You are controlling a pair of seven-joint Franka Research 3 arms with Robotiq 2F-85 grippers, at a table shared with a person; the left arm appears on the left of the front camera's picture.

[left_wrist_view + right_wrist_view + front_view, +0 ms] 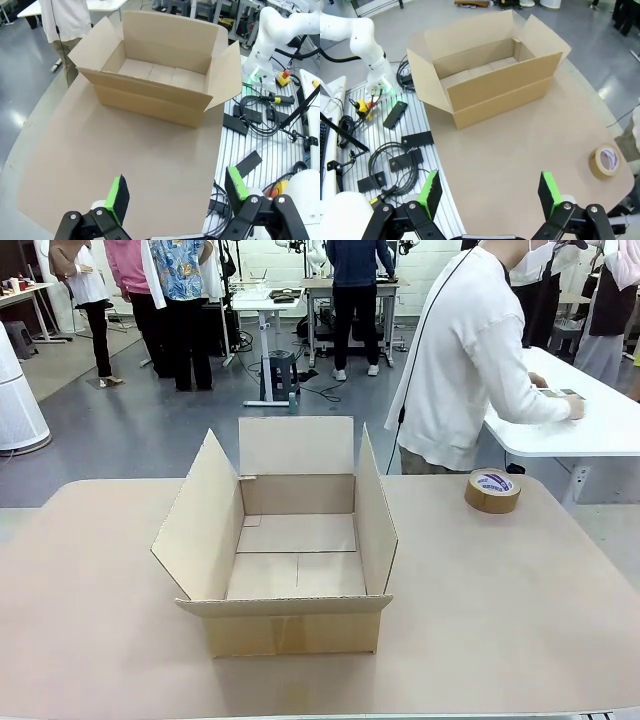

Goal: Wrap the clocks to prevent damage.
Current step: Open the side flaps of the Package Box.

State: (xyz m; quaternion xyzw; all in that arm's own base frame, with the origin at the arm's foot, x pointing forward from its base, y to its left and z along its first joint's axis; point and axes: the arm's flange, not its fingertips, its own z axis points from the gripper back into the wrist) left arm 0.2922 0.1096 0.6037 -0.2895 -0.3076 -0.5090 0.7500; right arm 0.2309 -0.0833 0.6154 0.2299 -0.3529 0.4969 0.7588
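The clocks are out of view. An open cardboard box (pixel 215 530) stands empty in the middle of the tan table (pixel 500 620), all flaps up. My left gripper (pixel 177 190) hangs open above the table's near edge, its green pads (pixel 119 196) wide apart with nothing between them, and the box (pixel 150 102) lies farther off. My right gripper (pixel 489 192) is likewise open and empty over the table edge, well short of the box (pixel 500 95).
A roll of brown tape (pixel 492 490) lies flat at the table's far right, also in the right wrist view (pixel 605 161). A person in white (pixel 470 360) bends over a white table beyond. Cables and black blocks (pixel 400 160) lie on the slatted bench along the table's near side.
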